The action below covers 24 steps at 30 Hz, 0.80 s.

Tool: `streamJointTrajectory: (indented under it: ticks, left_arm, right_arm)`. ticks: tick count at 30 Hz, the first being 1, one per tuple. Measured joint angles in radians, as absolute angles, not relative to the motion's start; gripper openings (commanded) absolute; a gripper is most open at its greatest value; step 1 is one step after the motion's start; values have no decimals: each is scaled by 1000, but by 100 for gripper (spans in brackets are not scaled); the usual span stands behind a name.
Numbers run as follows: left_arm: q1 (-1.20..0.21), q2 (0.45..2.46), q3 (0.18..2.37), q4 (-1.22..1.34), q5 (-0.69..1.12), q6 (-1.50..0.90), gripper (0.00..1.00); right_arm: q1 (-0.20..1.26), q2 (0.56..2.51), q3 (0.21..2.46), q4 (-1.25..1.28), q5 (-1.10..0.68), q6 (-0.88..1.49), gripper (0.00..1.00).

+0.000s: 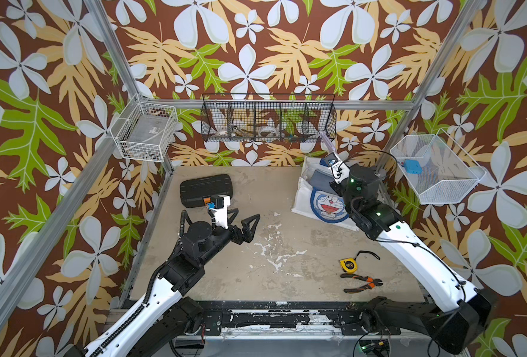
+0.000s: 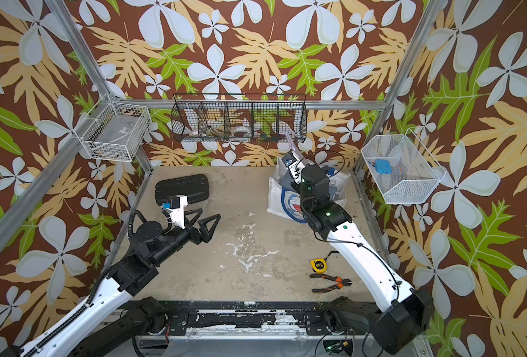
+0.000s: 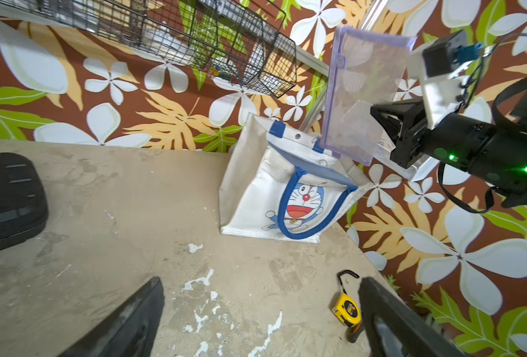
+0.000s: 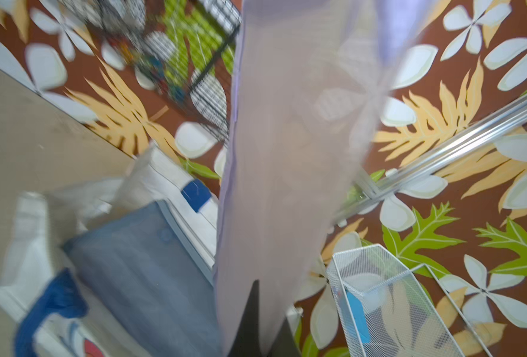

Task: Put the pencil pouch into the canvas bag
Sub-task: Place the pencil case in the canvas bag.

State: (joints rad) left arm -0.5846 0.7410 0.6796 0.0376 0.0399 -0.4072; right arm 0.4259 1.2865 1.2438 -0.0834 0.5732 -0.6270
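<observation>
Noting the tape measure (image 1: 348, 265) and pliers (image 1: 362, 282) lying nearest on the desk (image 1: 287, 247). Hovering the left end effector (image 1: 246, 218), released and empty, above mid-desk. Farther back, clenching the right end effector (image 3: 376, 122) on the purple pencil pouch (image 3: 364, 89) (blurred at the wrist), holding it above the canvas bag (image 3: 256, 191), not yet inside.

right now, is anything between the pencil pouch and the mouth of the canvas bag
Nothing visible does. The right gripper holds the pencil pouch in the air by the far rim of the canvas bag; the bag's mouth stands open and its blue handle hangs down the front, clear of the opening.
</observation>
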Motion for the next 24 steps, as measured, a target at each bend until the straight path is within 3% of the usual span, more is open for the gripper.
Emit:
streamJointTrajectory:
  ticks: [11,15,19,24]
  left_arm:
    - [-579,707,682,15,-8,-373,93]
    - [-579,706,688,-4,-27,-357,94]
    - [-579,707,688,-13,-36,-345,93]
    - [-577,720,688,-25,-40,-342,94]
  right_arm:
    - [355,1507,1283,-158,683,-707,1]
    - [356,1547,1293,-204,675,-675,24]
    - [356,1556,1313,-254,643,-624,64]
    - [355,1513,1324,-307,593,-564,81]
